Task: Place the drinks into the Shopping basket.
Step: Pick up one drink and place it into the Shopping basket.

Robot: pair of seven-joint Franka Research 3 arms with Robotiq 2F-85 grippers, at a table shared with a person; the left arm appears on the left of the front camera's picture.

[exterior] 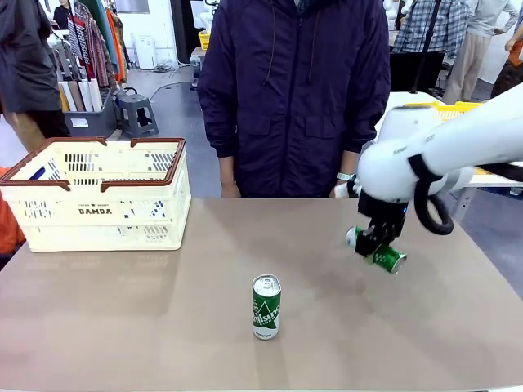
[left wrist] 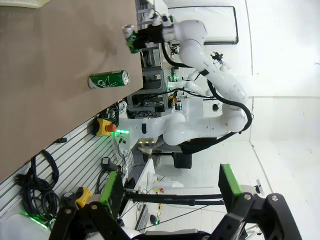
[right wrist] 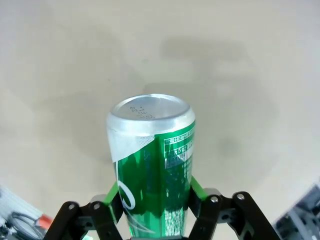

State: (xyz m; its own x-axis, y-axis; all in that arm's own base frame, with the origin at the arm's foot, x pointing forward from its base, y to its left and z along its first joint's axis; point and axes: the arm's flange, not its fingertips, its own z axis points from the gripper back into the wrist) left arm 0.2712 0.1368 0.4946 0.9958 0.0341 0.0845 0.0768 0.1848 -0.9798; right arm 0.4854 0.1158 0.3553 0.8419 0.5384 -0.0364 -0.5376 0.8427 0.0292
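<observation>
Drinks in view number two, both slim green metal cans with silver tops and white lettering. The held green can point(exterior: 391, 259) lies sideways in the right end effector point(exterior: 373, 243), whose green-padded jaws are clamped on its body. It hangs over the right side of the brown worktop point(exterior: 163, 318), apparently clear of the surface and well apart from the basket. The upright green can point(exterior: 266, 306) stands near the middle of the worktop, towards the robot's edge, with nothing touching it.

The cream-white slotted plastic Shopping basket point(exterior: 131, 214), with brown rim and handles, sits at the far left. A small blue shape shows at its back left corner, but I cannot tell whether that is a drink inside, so no can is confirmed as delivered.

By my judgement, the task is at the carry stage for one can. It has to cross to the basket and be released, and the upright one is left to fetch after that. The left end effector point(left wrist: 170, 185) has its fingers spread wide with nothing between them.

The rest of the count at the worktop is one basket, two end effectors and one person in a dark jacket point(exterior: 294, 98) at the far side.
</observation>
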